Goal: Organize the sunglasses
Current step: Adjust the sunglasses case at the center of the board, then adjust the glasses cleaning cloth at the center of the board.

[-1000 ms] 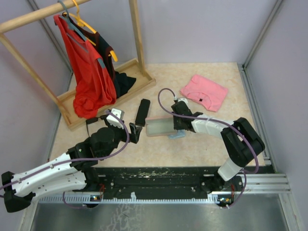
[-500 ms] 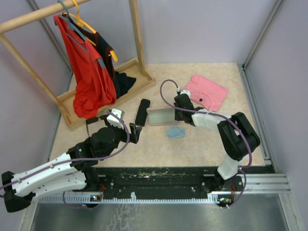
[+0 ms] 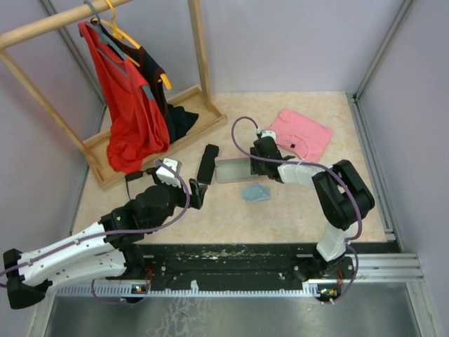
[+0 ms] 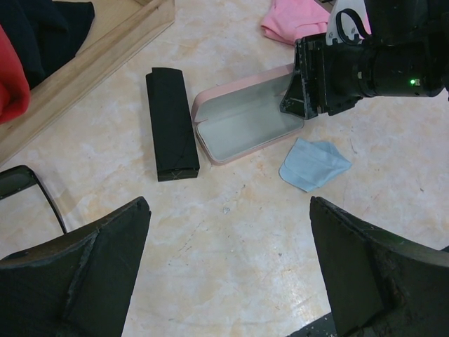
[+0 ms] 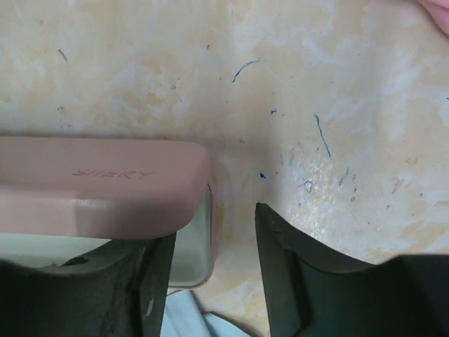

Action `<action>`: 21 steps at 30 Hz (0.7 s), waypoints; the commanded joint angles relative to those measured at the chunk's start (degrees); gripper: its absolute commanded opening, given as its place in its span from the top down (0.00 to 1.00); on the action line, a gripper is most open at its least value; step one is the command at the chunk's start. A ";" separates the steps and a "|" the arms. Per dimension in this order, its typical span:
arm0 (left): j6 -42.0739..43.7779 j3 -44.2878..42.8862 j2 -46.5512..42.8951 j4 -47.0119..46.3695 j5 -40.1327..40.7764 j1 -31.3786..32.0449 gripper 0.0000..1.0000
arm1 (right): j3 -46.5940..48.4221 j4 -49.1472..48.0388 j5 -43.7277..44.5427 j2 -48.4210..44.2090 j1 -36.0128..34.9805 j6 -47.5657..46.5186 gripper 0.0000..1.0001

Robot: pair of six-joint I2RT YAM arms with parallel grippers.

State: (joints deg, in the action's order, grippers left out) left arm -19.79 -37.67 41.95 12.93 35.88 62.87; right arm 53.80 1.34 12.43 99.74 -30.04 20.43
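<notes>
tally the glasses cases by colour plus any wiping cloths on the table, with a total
pink case: 1
black case: 1
blue cloth: 1
total: 3

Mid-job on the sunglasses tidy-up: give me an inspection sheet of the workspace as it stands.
Surface: beige marbled table, small blue marks in the right wrist view.
Job's things: thin black frame at the left wrist view's edge, possibly the black sunglasses; reddish-brown pair not seen.
Clutter: pink case lying open, empty; black case shut, beside it; blue cloth; pink garment.
Grippers: left gripper open, empty; right gripper with jaws apart at the pink case's end.
Cables: purple cable looped along each arm, no snag seen.
Surroundings: wooden rack with red garment; purple walls.
</notes>
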 commanded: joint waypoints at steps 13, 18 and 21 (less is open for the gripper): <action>-8.42 -1.99 17.43 -2.09 -21.25 -14.21 0.00 | -16.64 -6.25 -0.26 -29.32 0.60 6.68 0.31; -13.42 -6.78 25.22 2.43 -21.54 -19.97 0.00 | -20.75 -1.62 3.55 -34.57 0.69 8.76 0.18; -15.56 -11.26 29.31 8.74 -17.98 -20.39 0.00 | -22.35 0.23 3.84 -36.68 1.01 11.08 0.08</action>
State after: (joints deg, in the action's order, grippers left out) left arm -30.70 -42.44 68.03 15.73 17.08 42.89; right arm 32.64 0.10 14.02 66.57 -29.80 28.10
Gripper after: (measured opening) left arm 0.998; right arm 0.897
